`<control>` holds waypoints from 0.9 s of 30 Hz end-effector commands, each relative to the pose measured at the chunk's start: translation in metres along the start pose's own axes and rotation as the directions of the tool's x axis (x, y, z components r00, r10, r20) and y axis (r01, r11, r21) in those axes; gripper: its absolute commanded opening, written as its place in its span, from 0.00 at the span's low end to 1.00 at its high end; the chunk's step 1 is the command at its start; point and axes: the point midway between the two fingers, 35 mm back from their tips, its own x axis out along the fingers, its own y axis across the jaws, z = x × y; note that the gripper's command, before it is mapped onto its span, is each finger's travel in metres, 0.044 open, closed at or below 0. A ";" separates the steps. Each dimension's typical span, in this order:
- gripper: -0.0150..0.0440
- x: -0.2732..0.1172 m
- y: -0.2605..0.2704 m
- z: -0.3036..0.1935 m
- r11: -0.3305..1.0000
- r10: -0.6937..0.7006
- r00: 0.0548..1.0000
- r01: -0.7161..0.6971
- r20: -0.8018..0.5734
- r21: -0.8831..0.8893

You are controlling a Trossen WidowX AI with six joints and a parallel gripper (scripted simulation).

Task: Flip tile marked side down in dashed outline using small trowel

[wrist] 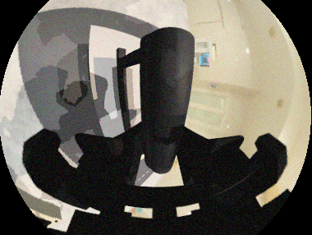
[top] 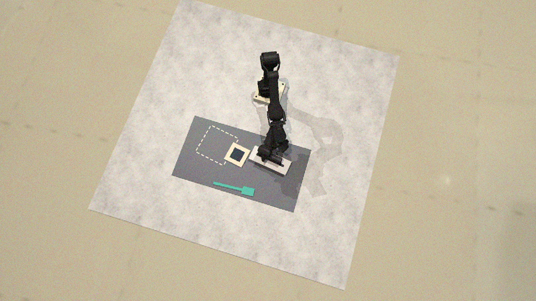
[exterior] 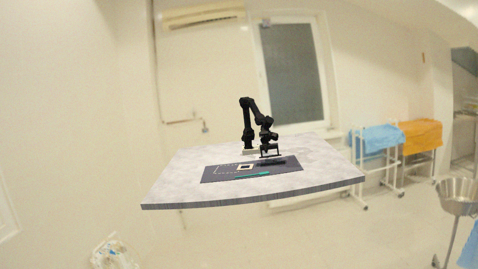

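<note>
My gripper (top: 267, 154) (exterior: 266, 147) (wrist: 158, 122) is shut on the black cylindrical handle of the trowel. The trowel (top: 286, 166) (exterior: 274, 146) (wrist: 167, 78) has a pale rectangular plate under a black handle frame. It hangs a little above the right half of the mat (top: 189, 168) (exterior: 294, 166), with its shadow below. The cream tile (top: 228, 157) (exterior: 239, 168) lies flat, its dark square mark facing up. It sits just left of the trowel in the top view and overlaps the right edge of the dashed outline (top: 209, 158). The fingertips are partly hidden by the handle.
A teal flat-bladed tool (top: 248, 191) (exterior: 263, 173) lies along the mat's front edge. The arm's base (top: 261, 100) (exterior: 250, 152) stands behind the mat on the pale table (top: 146, 199) (exterior: 177, 197).
</note>
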 end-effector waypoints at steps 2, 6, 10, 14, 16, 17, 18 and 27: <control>0.25 0.019 -0.018 -0.002 0.999 -0.020 1.000 0.019 0.019 0.051; 0.25 0.030 -0.025 -0.005 0.997 -0.023 0.999 0.021 0.028 0.076; 0.25 0.030 -0.025 -0.005 0.997 -0.023 0.999 0.021 0.028 0.076; 0.25 0.030 -0.025 -0.005 0.997 -0.023 0.999 0.021 0.028 0.076; 0.25 0.031 -0.024 -0.005 0.997 -0.023 0.999 0.021 0.028 0.076; 0.25 0.032 -0.023 -0.005 0.997 -0.023 0.999 0.021 0.028 0.076; 0.25 0.033 -0.022 -0.006 0.997 -0.023 0.999 0.021 0.028 0.076; 0.25 0.042 -0.010 -0.008 0.997 -0.023 0.999 0.021 0.028 0.076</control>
